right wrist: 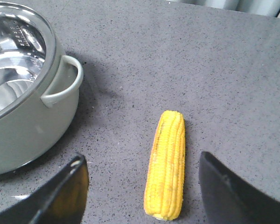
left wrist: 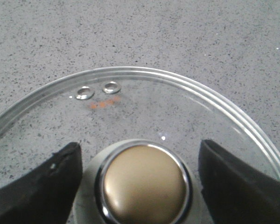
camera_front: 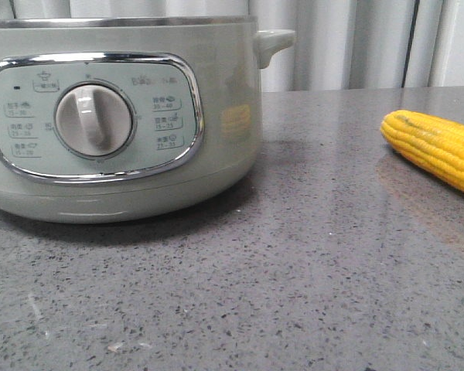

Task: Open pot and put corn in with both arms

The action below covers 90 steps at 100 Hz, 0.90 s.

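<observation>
The pale grey-green pot [camera_front: 116, 116] stands at the left of the counter with no lid on it; its steel inside [right wrist: 14, 60] shows bare in the right wrist view. The yellow corn [camera_front: 437, 148] lies on the counter to the pot's right. My right gripper [right wrist: 141, 157] hovers open over the corn [right wrist: 167, 163], a finger on each side and well apart from it. My left gripper [left wrist: 139, 144] is open astride the gold knob [left wrist: 144, 184] of a glass lid [left wrist: 186, 100], with a gap on both sides. Grey counter shows through the glass.
The speckled grey counter [camera_front: 309, 278] runs to a pale curtain at the back. The pot's small side handle [right wrist: 65, 84] sticks out toward the corn. Two small steel vent rings [left wrist: 98, 90] sit in the lid. Neither arm shows in the front view.
</observation>
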Tool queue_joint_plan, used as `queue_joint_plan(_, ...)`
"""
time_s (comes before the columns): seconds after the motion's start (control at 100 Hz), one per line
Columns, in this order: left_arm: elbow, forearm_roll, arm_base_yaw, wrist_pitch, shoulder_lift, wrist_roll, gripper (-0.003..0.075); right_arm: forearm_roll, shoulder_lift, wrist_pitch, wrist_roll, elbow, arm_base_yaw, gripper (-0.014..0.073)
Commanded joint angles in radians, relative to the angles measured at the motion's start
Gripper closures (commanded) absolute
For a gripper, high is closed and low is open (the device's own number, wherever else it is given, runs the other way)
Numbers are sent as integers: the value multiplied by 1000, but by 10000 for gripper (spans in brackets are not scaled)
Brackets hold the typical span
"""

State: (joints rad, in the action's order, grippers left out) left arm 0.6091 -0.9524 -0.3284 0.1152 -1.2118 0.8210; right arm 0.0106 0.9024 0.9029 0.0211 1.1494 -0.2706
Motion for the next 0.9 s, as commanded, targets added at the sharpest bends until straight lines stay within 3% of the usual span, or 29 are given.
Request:
queue_joint_plan(0.0, 31, -21, -3, -35, 24, -9, 235, -11, -13, -65, 8, 32, -1, 154)
queue_joint_plan(0.2, 60, -136, 11, -17, 161, -9, 237, -11, 5, -84, 8, 32, -1, 154)
queue_joint_plan(0.59, 162, -106, 228, -7, 579, -9, 237, -11, 268, -35, -9, 32, -1, 154)
queue_joint_plan(0.89, 162, -58, 333, 178, 717, -9, 240, -137, 460, -56, -100, 32, 31, 154)
